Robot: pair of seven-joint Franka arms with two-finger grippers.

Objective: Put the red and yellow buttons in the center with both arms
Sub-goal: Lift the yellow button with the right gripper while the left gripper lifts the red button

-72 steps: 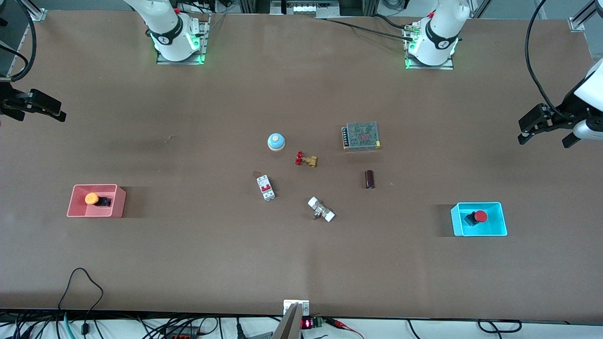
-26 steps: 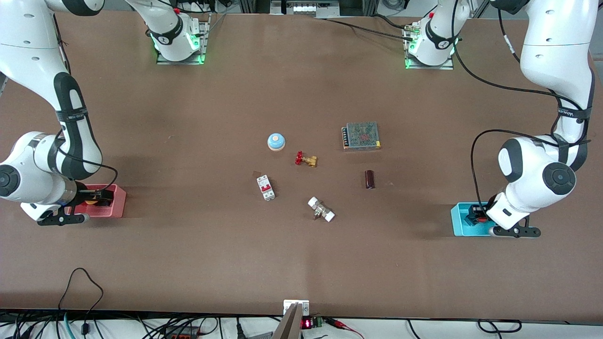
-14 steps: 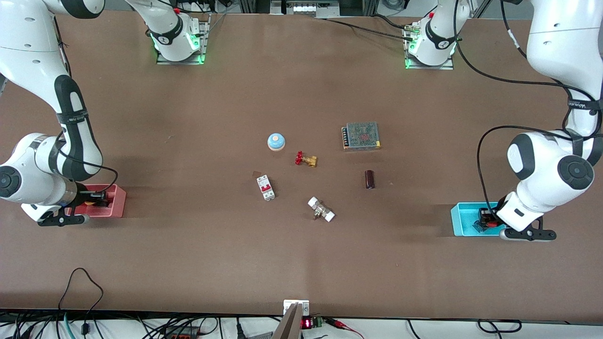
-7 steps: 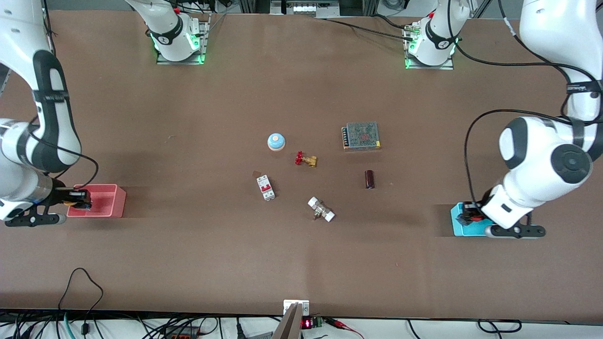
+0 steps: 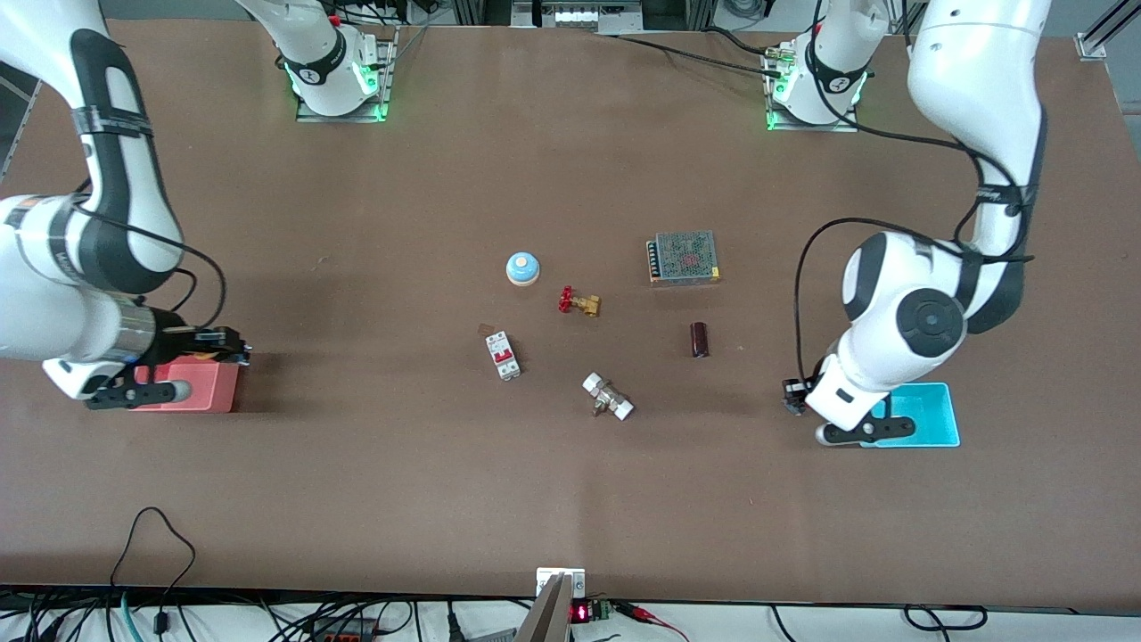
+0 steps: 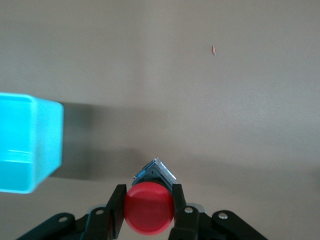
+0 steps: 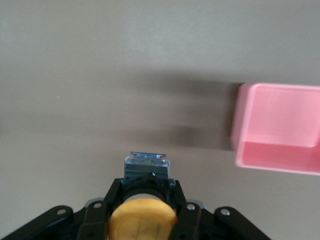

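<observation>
the left gripper (image 6: 148, 217) is clamped on the red button (image 6: 148, 208): in the left wrist view its two black fingers (image 6: 117, 207) press on both sides of the round red cap, and the small body of the button points away from the gripper toward the table (image 6: 200, 100). the button is up in the air, over bare brown table just beside the cyan bin (image 6: 27, 145), on the side of the bin that looks toward the middle of the table. in the front view the left gripper (image 5: 793, 397) shows only as a small dark part under the white wrist, close to the cyan bin (image 5: 927, 415).

the right gripper (image 7: 143, 210) is clamped on the yellow button (image 7: 142, 217): its fingers (image 7: 109, 200) hold the orange-yellow cap between them, and the body with a pale end sticks out in front. this button is also in the air, over bare table (image 7: 125, 60) just beside the pink bin (image 7: 280, 130), on the bin's side toward the middle. in the front view the right gripper (image 5: 227, 346) is over the corner of the pink bin (image 5: 192, 388).

in the middle of the table (image 5: 401, 464) lie a light-blue domed button (image 5: 523, 268), a brass valve with red handwheel (image 5: 578, 302), a white breaker with red switch (image 5: 503, 355), a metal fitting with white ends (image 5: 608, 397), a dark small cylinder (image 5: 700, 340) and a grey mesh box (image 5: 684, 257). both held buttons are well apart from these things.
</observation>
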